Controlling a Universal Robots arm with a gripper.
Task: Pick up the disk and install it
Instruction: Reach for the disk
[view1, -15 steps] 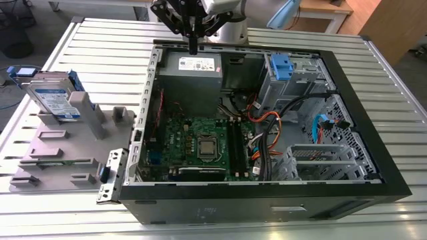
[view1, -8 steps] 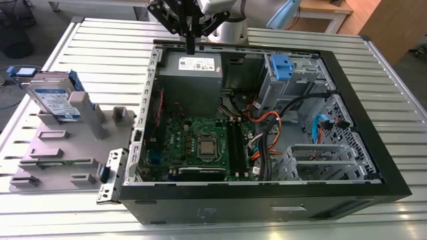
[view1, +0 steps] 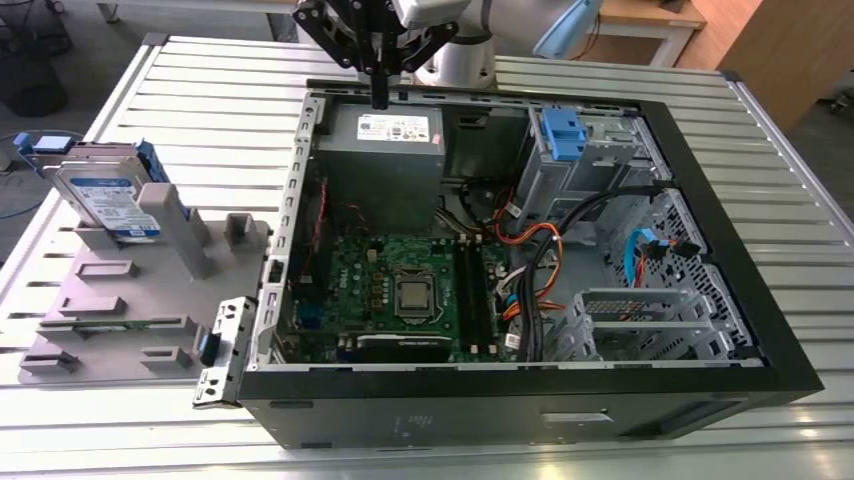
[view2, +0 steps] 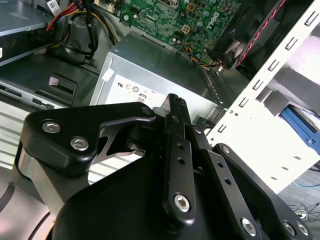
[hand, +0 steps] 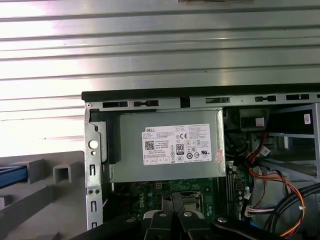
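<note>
- Note the gripper (view1: 380, 98) fully closed and holding nothing, poised just above the power supply (view1: 380, 135) at the far wall of the computer case (view1: 304, 180); confirm against the second wrist view, with the gripper (view2: 176, 104) over the same stickered box
- Locate the disk (view1: 110, 200) outside the case, standing roughly upright in the grey holder (view1: 147, 300) on the slatted table (view1: 200, 70), at the exterior view's left and well apart from the gripper
- Expect a missed grasp from any approach to the disk with a closed gripper: a push instead of a pinch, likely tipping the disk out of its slot
- Beware of confusion with the power supply directly beneath: similar grey metal and a white sticker, but the wrong part
- Guard against a strike on the case rim during travel toward the holder, given the closeness to the box and wall
- Treat the upright disk as unstable: probable toppling or slipping from an off-centre pinch on smooth metal faces
- Watch the loose cables (view1: 534, 240) and the blue drive bay (view1: 567, 135) inside the case: probable snagging, or a skewed and jammed insertion from a tilted carry
</note>
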